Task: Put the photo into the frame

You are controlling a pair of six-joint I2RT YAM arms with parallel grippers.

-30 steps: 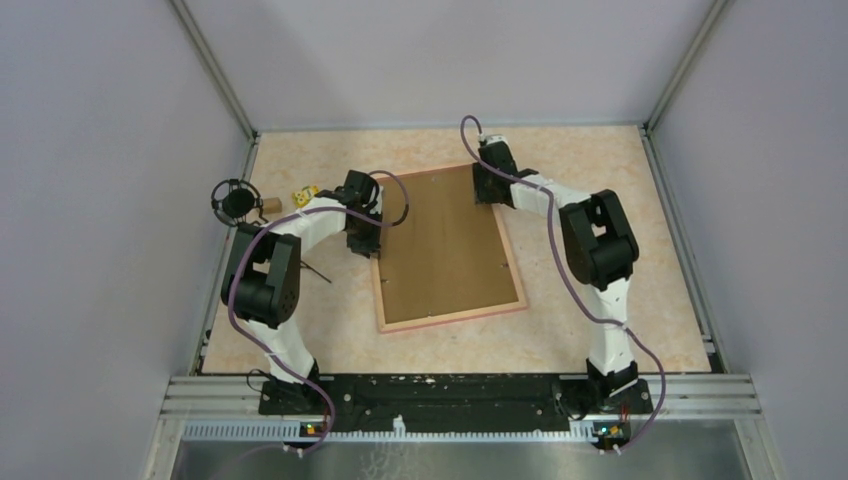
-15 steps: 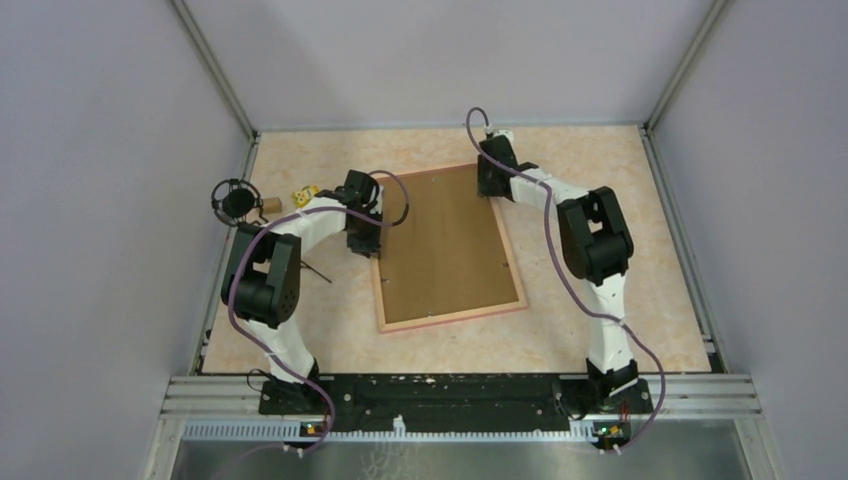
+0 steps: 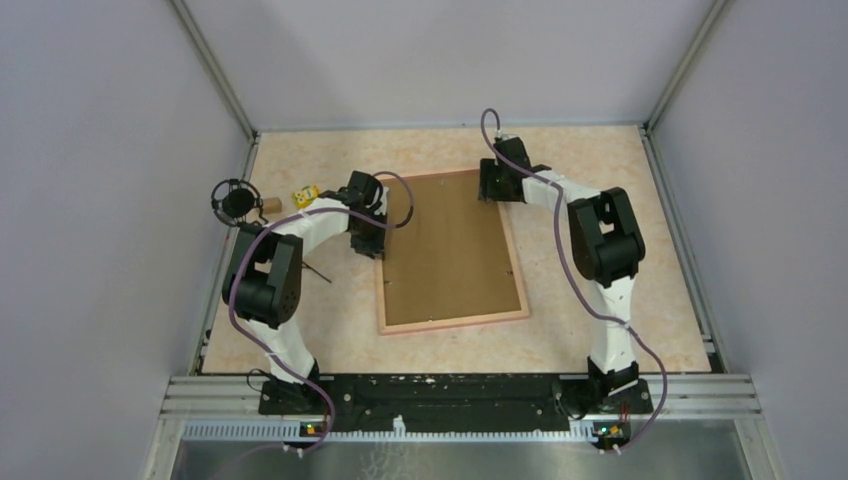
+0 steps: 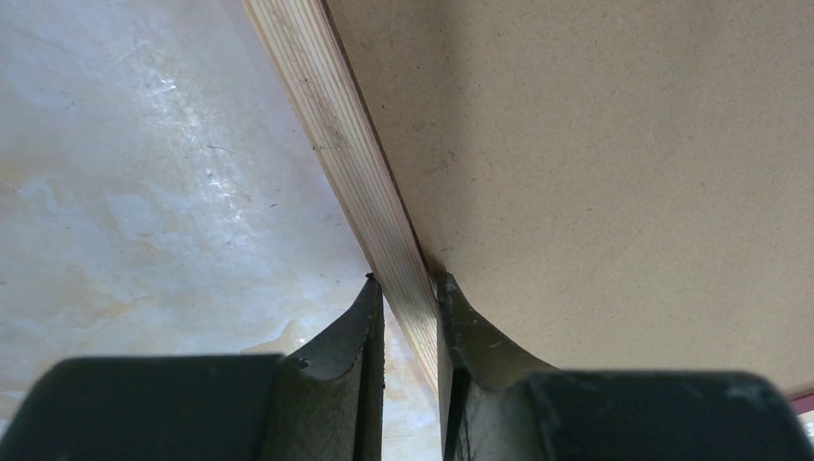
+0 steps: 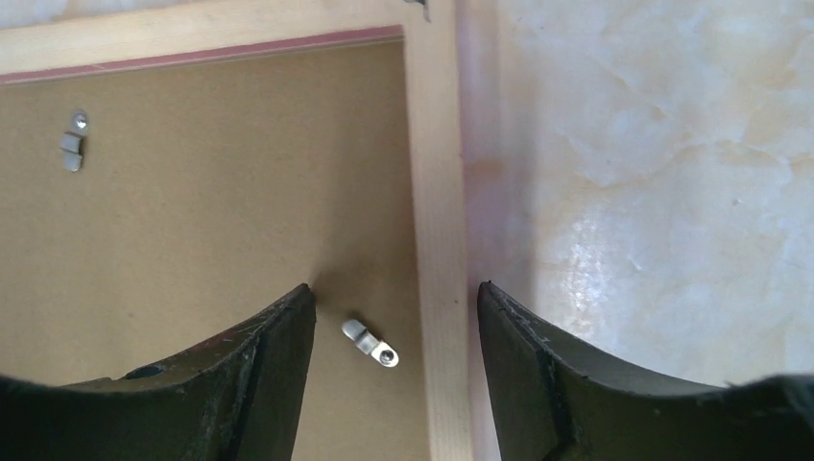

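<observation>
The salmon-pink frame (image 3: 455, 322) lies face down on the table, and a brown backing board (image 3: 450, 250) fills it. The photo is not in view. My left gripper (image 3: 372, 240) is at the frame's left rail; in the left wrist view this gripper (image 4: 411, 288) is shut on that rail (image 4: 336, 134), one finger outside it and the other on the board (image 4: 595, 144). My right gripper (image 3: 492, 190) is at the far right corner. In the right wrist view it (image 5: 395, 293) is open, straddling the right rail (image 5: 437, 192) and a small metal clip (image 5: 370, 341).
A second metal clip (image 5: 71, 144) sits on the board near the far rail. By the left wall stand a black round object (image 3: 237, 200), a small wooden block (image 3: 272, 205) and a yellow piece (image 3: 305, 193). A thin dark stick (image 3: 318, 270) lies left of the frame.
The right gripper stayed at the frame's far right corner and its jaws opened wider. The frame's far end swung a little to the right. The left gripper kept its hold.
</observation>
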